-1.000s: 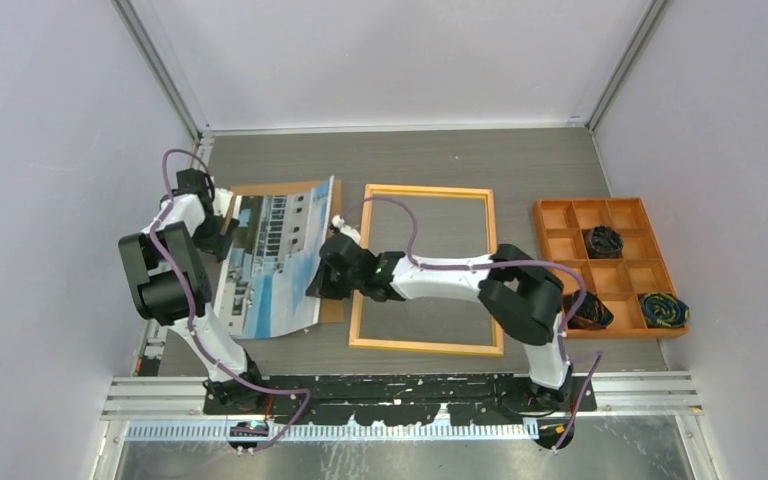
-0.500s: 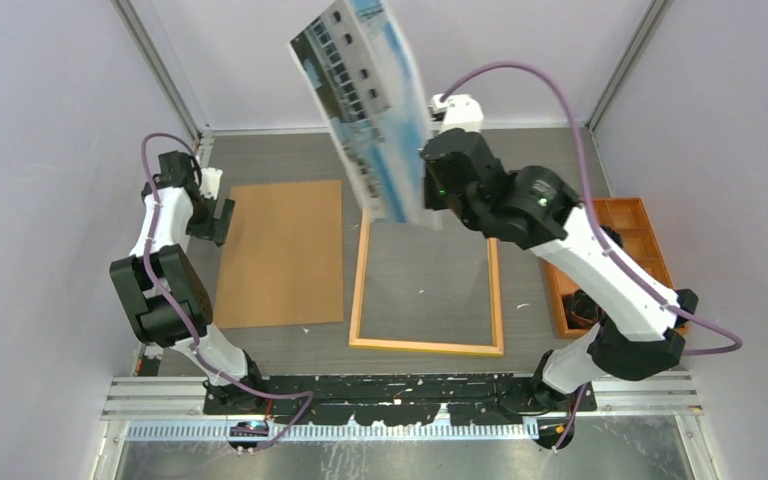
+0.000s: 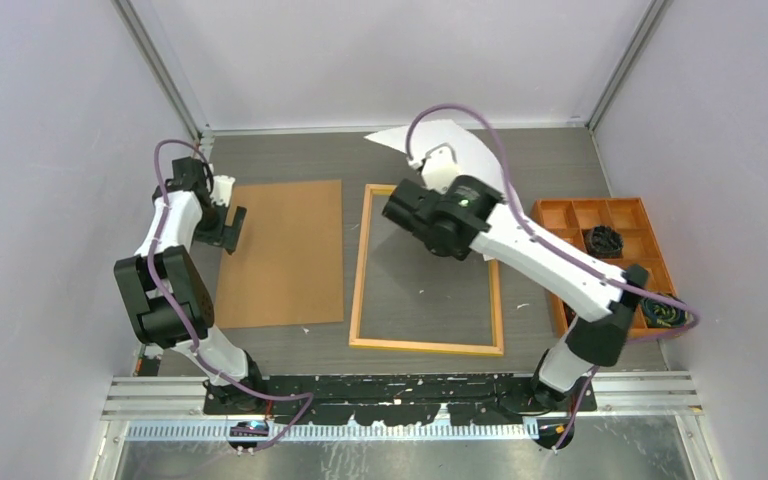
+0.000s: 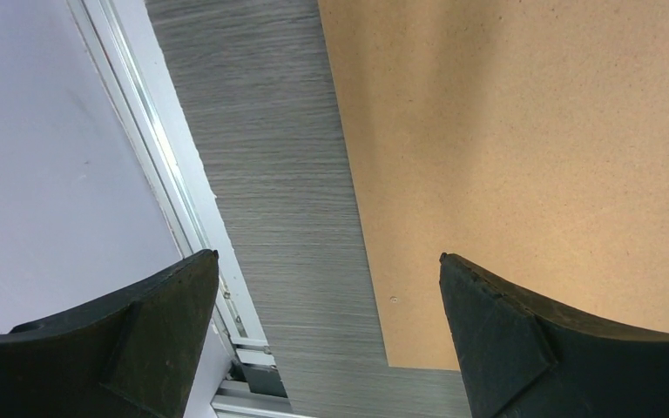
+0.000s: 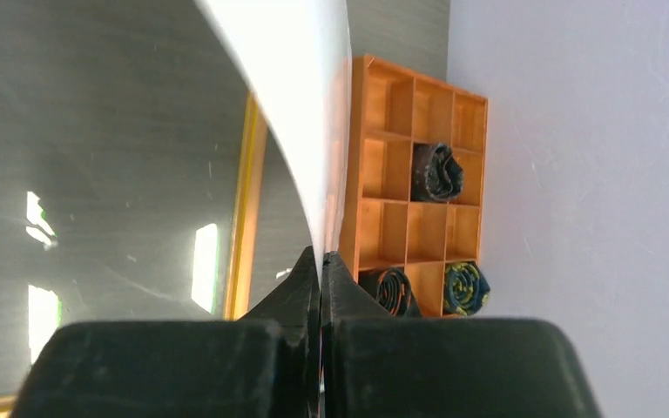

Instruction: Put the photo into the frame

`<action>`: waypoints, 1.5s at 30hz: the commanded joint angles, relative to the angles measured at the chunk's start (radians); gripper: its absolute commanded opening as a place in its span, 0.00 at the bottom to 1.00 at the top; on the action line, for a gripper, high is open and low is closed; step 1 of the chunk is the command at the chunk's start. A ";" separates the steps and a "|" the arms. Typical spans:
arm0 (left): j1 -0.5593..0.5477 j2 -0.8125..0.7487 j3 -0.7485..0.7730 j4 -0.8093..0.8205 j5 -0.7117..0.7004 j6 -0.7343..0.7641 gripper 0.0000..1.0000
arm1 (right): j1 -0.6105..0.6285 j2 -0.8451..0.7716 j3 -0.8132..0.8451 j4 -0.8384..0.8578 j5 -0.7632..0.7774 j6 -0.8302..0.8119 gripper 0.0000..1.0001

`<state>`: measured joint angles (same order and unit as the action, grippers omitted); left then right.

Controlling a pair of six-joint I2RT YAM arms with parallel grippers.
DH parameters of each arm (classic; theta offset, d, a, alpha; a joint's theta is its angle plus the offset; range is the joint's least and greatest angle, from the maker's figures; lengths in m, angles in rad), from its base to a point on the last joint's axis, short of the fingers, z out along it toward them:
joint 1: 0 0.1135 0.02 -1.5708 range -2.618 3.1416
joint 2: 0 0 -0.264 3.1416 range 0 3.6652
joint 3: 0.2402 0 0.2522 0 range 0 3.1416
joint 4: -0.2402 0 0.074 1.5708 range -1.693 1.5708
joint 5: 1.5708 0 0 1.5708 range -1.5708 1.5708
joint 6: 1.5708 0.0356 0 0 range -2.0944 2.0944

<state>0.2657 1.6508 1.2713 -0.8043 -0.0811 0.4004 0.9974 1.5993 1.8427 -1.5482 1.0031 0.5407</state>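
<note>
Transfer step. Right end effector (image 5: 320, 258) clamps photo (image 5: 296, 87) over frame's (image 3: 360, 260) far end; left end effector (image 4: 327, 255) apart. Next: lay it flat inside.

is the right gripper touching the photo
Touching. The right wrist view shows the right gripper with its jaws closed on the lower edge of the photo, whose white sheet rises from between them.

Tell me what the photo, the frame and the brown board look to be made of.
The photo: thin paper or card, its white back curving where pinched. The frame: probably wood, tan rails; its pane reflects lights, so glass or clear plastic. The board: matte brown fibreboard, likely, finely speckled.
</note>
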 commanded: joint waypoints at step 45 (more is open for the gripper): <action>0.000 -0.066 -0.076 0.069 -0.013 0.051 1.00 | 0.056 0.317 -0.206 0.417 -0.598 0.317 0.01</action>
<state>0.2657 1.6154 1.1942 -0.7528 -0.0864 0.4320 1.0470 1.9148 1.6390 -1.1439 0.3470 0.8623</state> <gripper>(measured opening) 0.996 0.020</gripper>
